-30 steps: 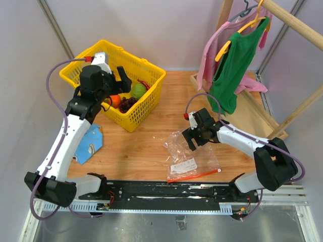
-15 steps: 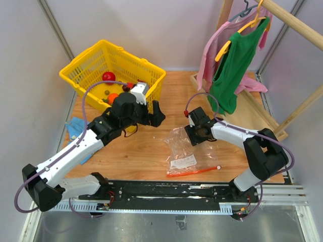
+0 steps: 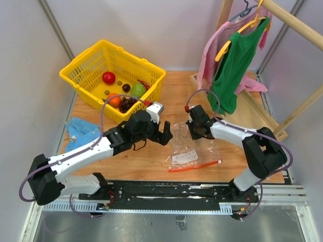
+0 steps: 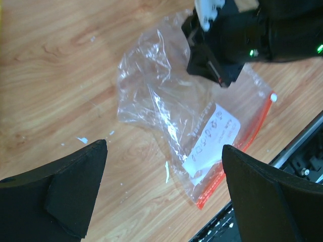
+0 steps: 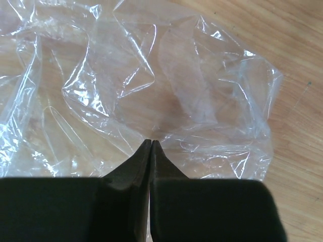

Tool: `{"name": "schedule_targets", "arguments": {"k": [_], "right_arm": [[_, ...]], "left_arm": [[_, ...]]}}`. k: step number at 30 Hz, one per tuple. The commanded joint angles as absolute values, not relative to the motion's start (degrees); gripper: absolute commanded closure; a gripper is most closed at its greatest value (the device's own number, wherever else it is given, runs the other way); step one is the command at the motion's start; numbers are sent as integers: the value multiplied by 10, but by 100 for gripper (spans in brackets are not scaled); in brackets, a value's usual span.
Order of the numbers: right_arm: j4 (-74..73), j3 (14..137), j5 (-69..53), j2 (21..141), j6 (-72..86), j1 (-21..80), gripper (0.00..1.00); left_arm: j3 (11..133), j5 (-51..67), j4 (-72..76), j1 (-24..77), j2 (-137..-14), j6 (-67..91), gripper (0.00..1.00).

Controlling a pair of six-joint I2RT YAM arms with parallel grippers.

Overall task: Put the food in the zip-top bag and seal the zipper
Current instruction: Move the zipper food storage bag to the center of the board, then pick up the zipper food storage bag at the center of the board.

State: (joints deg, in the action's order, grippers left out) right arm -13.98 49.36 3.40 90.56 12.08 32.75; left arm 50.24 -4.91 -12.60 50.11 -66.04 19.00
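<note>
Clenching right pincer (image 5: 151, 142): tips meet on the crinkly clear plastic zip-top bag (image 3: 185, 146); cannot tell if film is caught.
Left pincer (image 3: 162, 135): released, empty, just beside the bag.
Progress: toy produce pieces (image 3: 126, 93) lie in the yellow mesh basket (image 3: 86, 80) beyond the left pincer; nothing bagged, red-orange zipper strip (image 3: 194, 166) not yet sealed.
Room: wooden counter (image 3: 151, 156) open between the pincers; zipper near its front edge.

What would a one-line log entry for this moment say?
left pincer open, near zip-top bag | right pincer shut at bag's far end | food in yellow basket

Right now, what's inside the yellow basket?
Red fruit, green ball, orange, grape bunch, small red pepper. The near mesh wall of the basket partly hides pieces low against it.
</note>
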Motion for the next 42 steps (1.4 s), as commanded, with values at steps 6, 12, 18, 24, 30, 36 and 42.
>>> {"name": "schedule_targets", "arguments": {"k": [6,12,18,24,30,36,42], "right_arm": [[-196,495,-10,819,119,337,60],[-331,478,-11,756,137,338,32],[-388,444,-38,716,188,342,14],[-390,428,-49,737,208,353,8],[-352,421,-64,779,206,358,7],[-310,414,-72,781,207,358,7],[-289,399,-70,767,215,358,7]], "left_arm": [[459,-65,-64,548,-731,215,1],[439,-76,-45,548,-742,256,1],[436,-85,-48,548,-752,269,1],[437,-74,-44,548,-764,266,1],[443,-51,-44,548,-810,259,1],[446,-24,-35,548,-849,263,10],[457,20,-17,548,-893,264,24]]}}
